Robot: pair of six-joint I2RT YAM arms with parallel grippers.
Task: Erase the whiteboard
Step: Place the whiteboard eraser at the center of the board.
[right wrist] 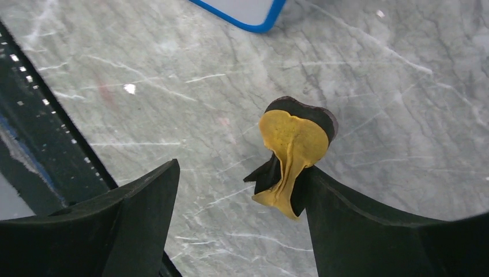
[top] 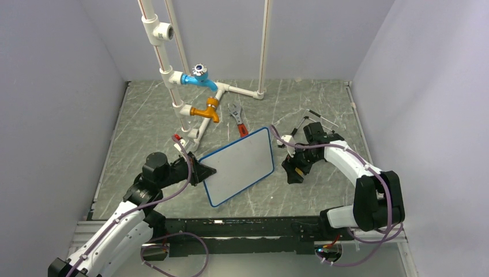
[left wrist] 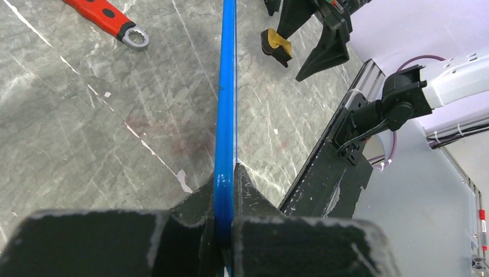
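Note:
The whiteboard [top: 239, 166] has a thin blue frame and a plain white face, and sits mid-table. My left gripper [top: 209, 171] is shut on its left edge. In the left wrist view the blue frame [left wrist: 226, 86] runs straight out from between the closed jaws of that gripper [left wrist: 230, 173]. My right gripper [top: 295, 167] hangs just right of the board, low over the table. In the right wrist view its jaws [right wrist: 241, 167] stand wide apart. A crumpled yellow and black wiping pad [right wrist: 294, 150] clings to the inner side of the right finger [right wrist: 357, 219]. The board's corner [right wrist: 242, 11] shows at the top.
A white pipe rig with a blue valve [top: 199, 76] and an orange tap [top: 209, 111] stands at the back left. A red-handled wrench [top: 238, 118] lies behind the board, and thin black tools [top: 314, 118] lie at the back right. A black rail [top: 242, 226] lines the near edge.

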